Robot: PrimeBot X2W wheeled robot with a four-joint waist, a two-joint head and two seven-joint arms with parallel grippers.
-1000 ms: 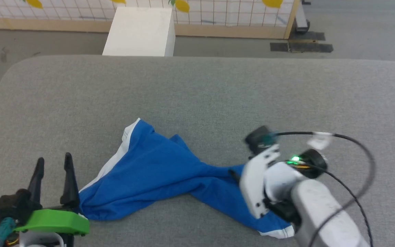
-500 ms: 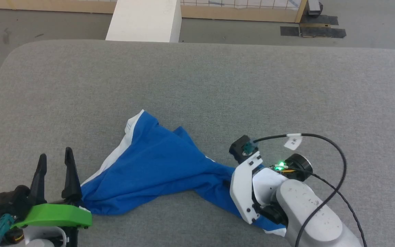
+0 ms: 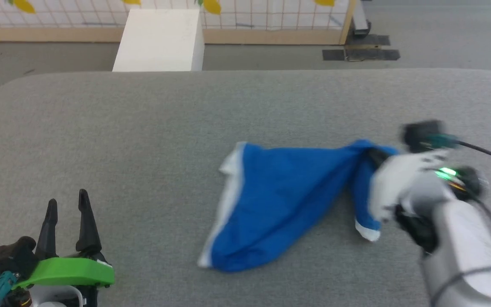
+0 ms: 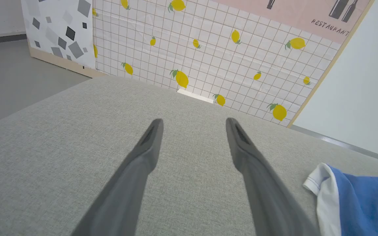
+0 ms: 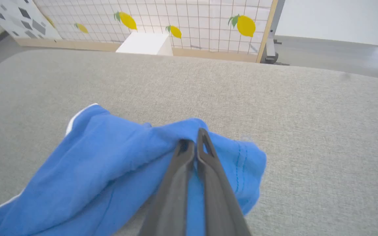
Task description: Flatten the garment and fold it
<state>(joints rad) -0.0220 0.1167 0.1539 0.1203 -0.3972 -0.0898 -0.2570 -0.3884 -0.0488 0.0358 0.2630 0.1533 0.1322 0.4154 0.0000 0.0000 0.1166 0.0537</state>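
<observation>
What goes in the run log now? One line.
right hand shut on bright blue fabric shorts | left hand open, empty | shorts bunched, unfolded

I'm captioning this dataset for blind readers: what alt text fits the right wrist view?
The right gripper is shut on a bunched fold of the blue shorts, which trail toward the lower left over a grey cushioned surface. A lemon-print wall and a white box stand behind.
</observation>
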